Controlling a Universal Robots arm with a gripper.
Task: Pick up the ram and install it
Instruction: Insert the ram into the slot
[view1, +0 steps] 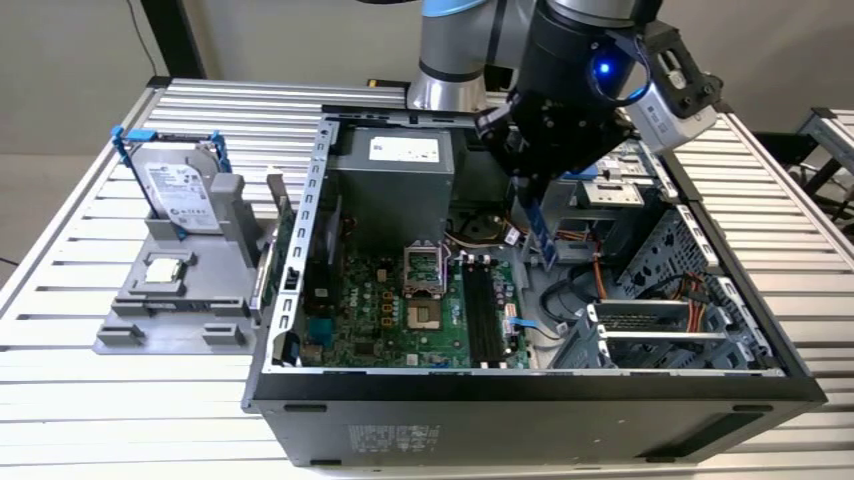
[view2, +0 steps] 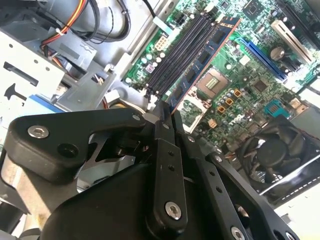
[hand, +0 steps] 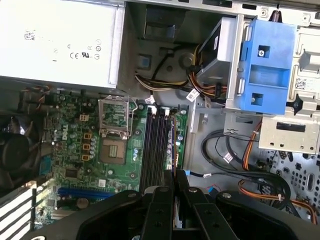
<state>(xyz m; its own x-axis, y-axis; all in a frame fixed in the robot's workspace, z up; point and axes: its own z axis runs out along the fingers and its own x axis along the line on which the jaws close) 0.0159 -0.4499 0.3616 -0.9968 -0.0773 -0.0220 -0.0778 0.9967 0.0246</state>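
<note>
One ram (view2: 202, 60) edge-on over slots (view2: 176, 52)

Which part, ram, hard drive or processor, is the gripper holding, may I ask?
The ram, clamped above the motherboard; hard drive and processor sit in the grey holder.

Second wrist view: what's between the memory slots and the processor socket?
The ram, held by the end effector, in the second wrist view.

Ram (view2: 202, 57): dark greenish-blue, set with dark chips, edged in thin orange.
Gripper (view2: 167, 111): black.
Motherboard (view1: 387, 300): green, dotted with small orange and silver parts.
Slots (hand: 156, 145) on the motherboard: black.
Bracket (hand: 262, 65) beside the motherboard: bright blue.
Table (view1: 80, 400): pale grey, striped by ribs.
</note>
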